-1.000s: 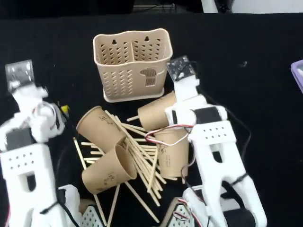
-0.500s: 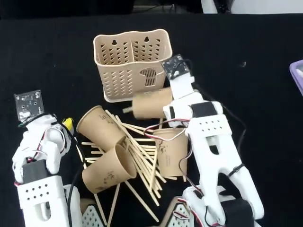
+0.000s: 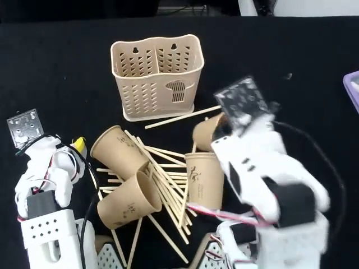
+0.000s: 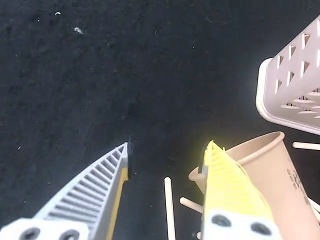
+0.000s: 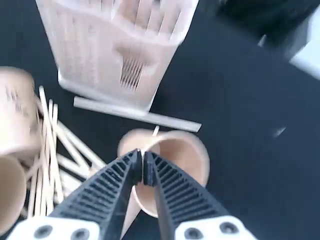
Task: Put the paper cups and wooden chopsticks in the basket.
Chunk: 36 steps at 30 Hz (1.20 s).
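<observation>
The beige slotted basket (image 3: 154,75) stands upright at the back of the black table. Before it lie three paper cups (image 3: 115,150) (image 3: 129,202) (image 3: 205,179) on a heap of wooden chopsticks (image 3: 168,185). My right gripper (image 5: 141,162) is shut and empty above a fourth cup (image 5: 170,155), which lies tilted to the right of the heap (image 3: 206,131). One chopstick (image 3: 182,116) lies along the basket's base. My left gripper (image 4: 167,155) stands open over bare cloth at the heap's left side, beside a cup (image 4: 272,170) and the basket's corner (image 4: 295,85).
A purple object (image 3: 353,84) shows at the right edge of the table. Bare black cloth stretches to the left of the basket and to the right of the right arm. More cups (image 5: 17,115) and chopsticks (image 5: 50,145) lie beside the fourth cup.
My right arm has risen, and the cup beneath it now lies farther right. A chopstick now lies by the basket's base. The left arm swung toward the heap, then settled.
</observation>
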Each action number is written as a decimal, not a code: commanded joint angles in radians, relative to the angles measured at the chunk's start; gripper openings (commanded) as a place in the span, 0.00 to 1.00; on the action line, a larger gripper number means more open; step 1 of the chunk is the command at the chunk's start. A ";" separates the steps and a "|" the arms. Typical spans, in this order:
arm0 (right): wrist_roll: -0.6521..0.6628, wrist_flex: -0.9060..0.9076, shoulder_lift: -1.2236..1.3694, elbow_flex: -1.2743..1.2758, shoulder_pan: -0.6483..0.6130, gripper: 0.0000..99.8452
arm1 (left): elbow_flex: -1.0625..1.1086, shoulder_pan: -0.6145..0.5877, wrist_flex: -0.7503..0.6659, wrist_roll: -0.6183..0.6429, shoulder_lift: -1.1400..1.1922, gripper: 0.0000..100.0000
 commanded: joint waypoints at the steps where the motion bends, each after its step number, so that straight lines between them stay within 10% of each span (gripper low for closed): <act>1: 0.006 0.020 0.061 -0.262 0.006 0.01 | -0.008 -0.005 -0.017 0.012 -0.014 0.25; 12: -0.051 0.192 0.496 -0.340 0.072 0.15 | 0.010 -0.004 -0.026 0.012 -0.014 0.25; 18: 0.072 -0.181 0.624 -0.220 0.331 0.24 | 0.012 -0.004 -0.025 0.008 -0.014 0.25; 25: 0.238 -0.385 0.905 -0.203 0.359 0.25 | 0.012 -0.004 -0.025 0.005 -0.014 0.25; 36: 0.336 -0.169 1.228 -0.610 0.354 0.25 | 0.013 -0.002 -0.026 0.005 -0.014 0.25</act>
